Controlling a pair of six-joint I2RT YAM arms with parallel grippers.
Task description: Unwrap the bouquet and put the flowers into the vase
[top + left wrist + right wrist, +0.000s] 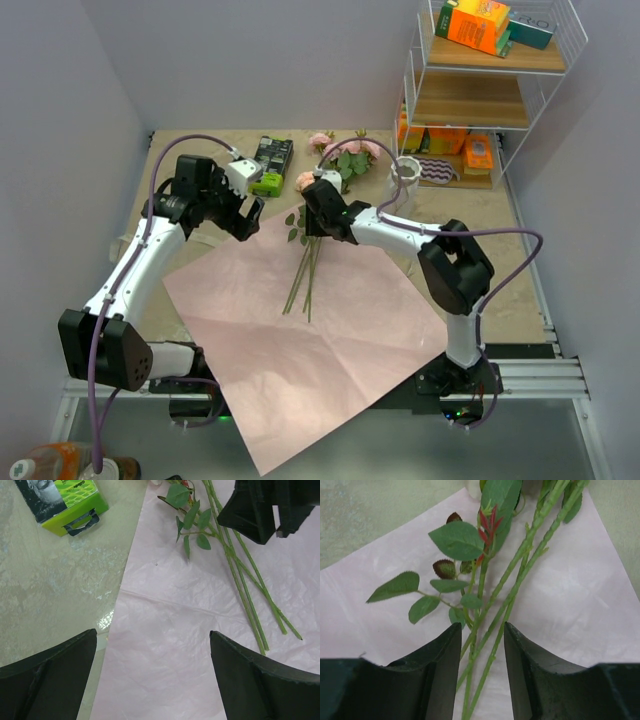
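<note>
The unwrapped pink paper (330,350) lies flat on the table (200,170). The flowers (303,272) lie across its far corner, with the blooms off the sheet, left of the vase (407,172). The right gripper (482,630) straddles the stems with its fingers narrowed; I cannot tell whether they pinch. The left gripper (245,222) gapes wide over the paper's left edge.

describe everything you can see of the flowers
The flowers lie unwrapped, flat on the spread pink paper: several thin green stems in a loose bundle, small oval leaves, pink blooms at the far end past the paper's corner, cut ends toward the arms. The right hand straddles the stems midway, its fingers apart on either side.
</note>
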